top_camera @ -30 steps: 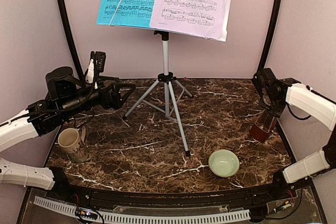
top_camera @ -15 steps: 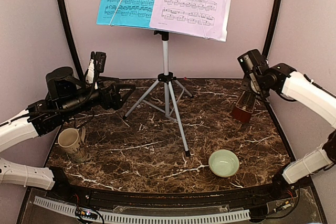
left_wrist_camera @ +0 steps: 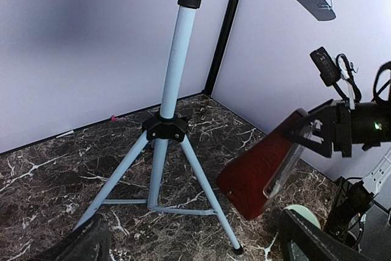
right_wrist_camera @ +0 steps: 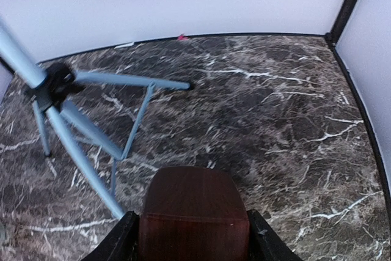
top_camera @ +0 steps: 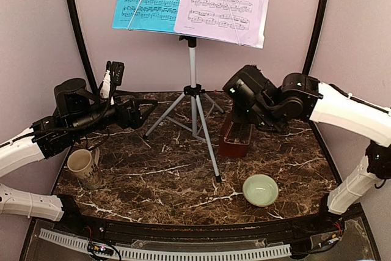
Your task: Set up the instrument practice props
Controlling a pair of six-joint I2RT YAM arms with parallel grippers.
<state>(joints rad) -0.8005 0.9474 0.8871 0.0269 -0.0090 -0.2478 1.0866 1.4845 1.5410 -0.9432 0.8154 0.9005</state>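
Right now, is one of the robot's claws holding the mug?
No, the mug stands alone on the table, and the right claw grips the brown metronome.

Right gripper (top_camera: 242, 124) clasping the metronome (top_camera: 235, 143) — seemingly off the table (top_camera: 177, 181) — beside the music stand (top_camera: 192, 71), left gripper (top_camera: 148, 107) spread wide

Bright even light, soft shadows, slight blur

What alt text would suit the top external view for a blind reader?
The right gripper holds a reddish-brown metronome in its jaws, right of a tripod music stand carrying a blue sheet and a lilac sheet. A beige mug and a green bowl sit on the marble table.
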